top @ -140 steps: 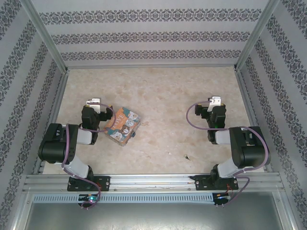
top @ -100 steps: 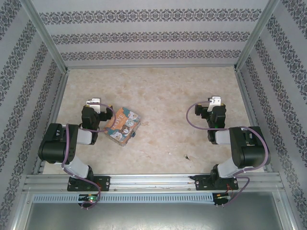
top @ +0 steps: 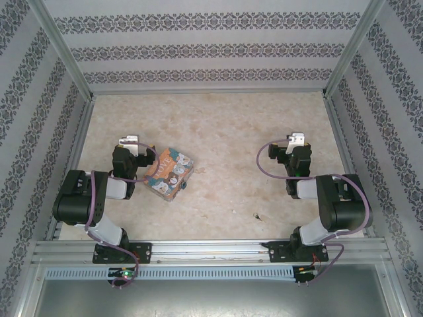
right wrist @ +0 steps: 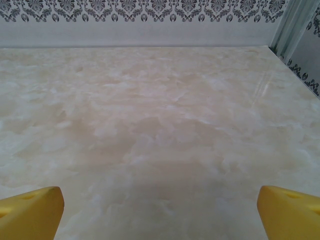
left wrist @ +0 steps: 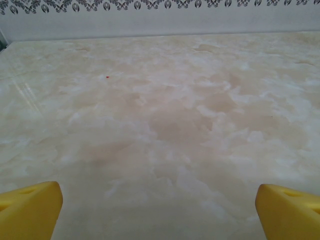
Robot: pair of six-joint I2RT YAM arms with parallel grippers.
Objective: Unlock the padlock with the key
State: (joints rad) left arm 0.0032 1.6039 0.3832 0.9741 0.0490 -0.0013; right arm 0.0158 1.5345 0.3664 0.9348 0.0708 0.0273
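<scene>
Nothing's picked up yet; looks like the very start. Left gripper [left wrist: 160, 212] & right gripper [right wrist: 160, 212] both gape wide, yellow fingertips [left wrist: 30, 207] far apart w/ bare table [top: 231, 132] between. The padlock [top: 183, 185] sits right at the near-right corner of the cartoon tin [top: 169, 173], by the left arm. The key [top: 256, 216], a dark sliver, lies well apart from it, nearer the right arm. Next, I'd guess: right goes for the key. It's thin & flat, so it needs a precise pinch. Left steadies the padlock.

On the beige marbled table [top: 218, 125] a printed tin [top: 169, 173] is set left of centre, the padlock [top: 183, 185] just beside its near corner. The key [top: 257, 216] is laid well apart, nearer and rightward.
</scene>
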